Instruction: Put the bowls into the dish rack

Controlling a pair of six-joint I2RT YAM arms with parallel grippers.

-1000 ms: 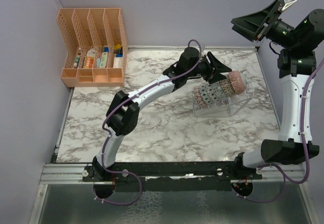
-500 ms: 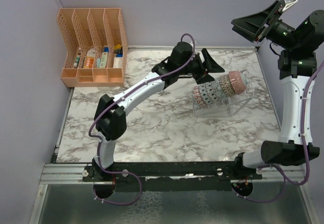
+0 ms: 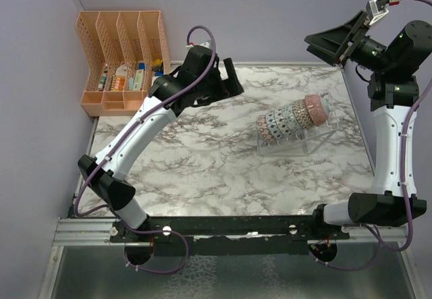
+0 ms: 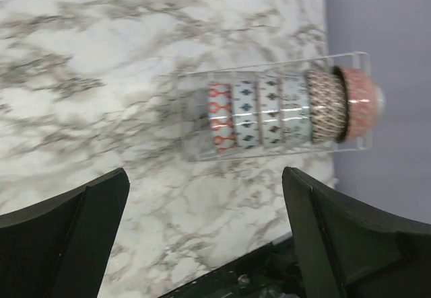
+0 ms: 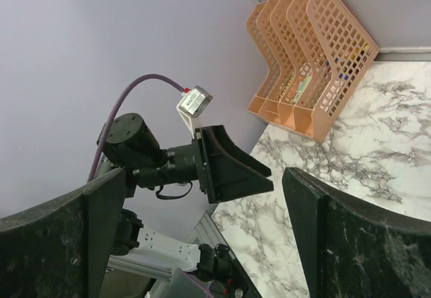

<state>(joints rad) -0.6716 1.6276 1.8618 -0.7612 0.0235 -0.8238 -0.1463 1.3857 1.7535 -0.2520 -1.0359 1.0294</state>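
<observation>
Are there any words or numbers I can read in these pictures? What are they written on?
No text can be read anywhere in these views.
Packets in the orange organiser: they have labels, but these are too small to read.
Bowls in the dish rack: painted patterns only, no letters or numbers.

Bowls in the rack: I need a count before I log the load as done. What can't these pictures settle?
- Top view: the bowls stand edge on in the rack, each hiding the next; too small to count.
- Left wrist view: slightly blurred; the pale shape at the row's right end may or may not be a bowl.
- Right wrist view: rack out of frame.
</observation>
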